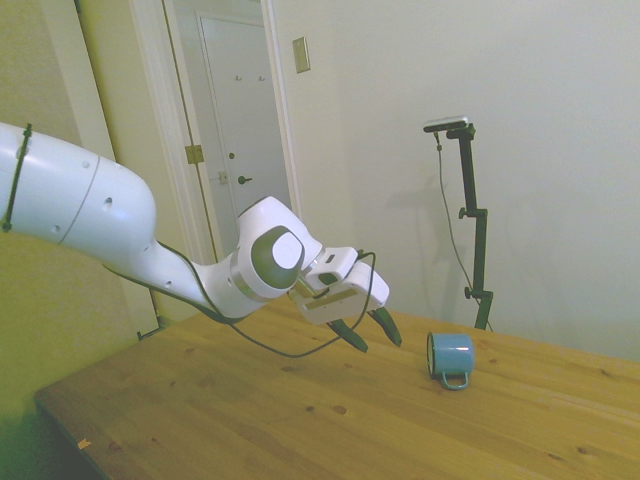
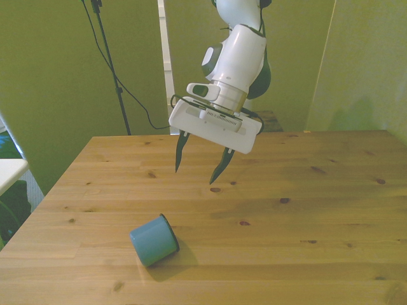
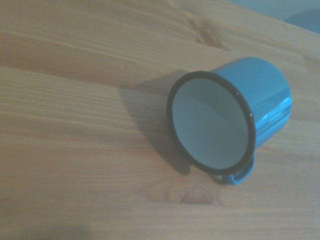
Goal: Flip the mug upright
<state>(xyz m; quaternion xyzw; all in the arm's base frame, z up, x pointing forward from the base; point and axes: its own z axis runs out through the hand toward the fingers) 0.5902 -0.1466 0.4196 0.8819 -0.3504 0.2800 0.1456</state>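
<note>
The mug (image 1: 451, 357) (image 2: 153, 239) (image 3: 235, 117) lies on its side on the wooden bench (image 1: 250, 410) (image 2: 305, 210) (image 3: 75, 125), toward the front view's left. Its dark-rimmed mouth, whitish inside, opens toward the arm, and its loop handle (image 1: 455, 380) (image 3: 239, 174) lies low against the wood. It casts a soft shadow on the planks. The gripper (image 1: 372, 334) (image 2: 199, 164) hangs in the air above the bench, well apart from the mug, tilted down toward it. Its two dark fingers (image 1: 350, 335) (image 2: 180, 152) are spread wide and hold nothing.
</note>
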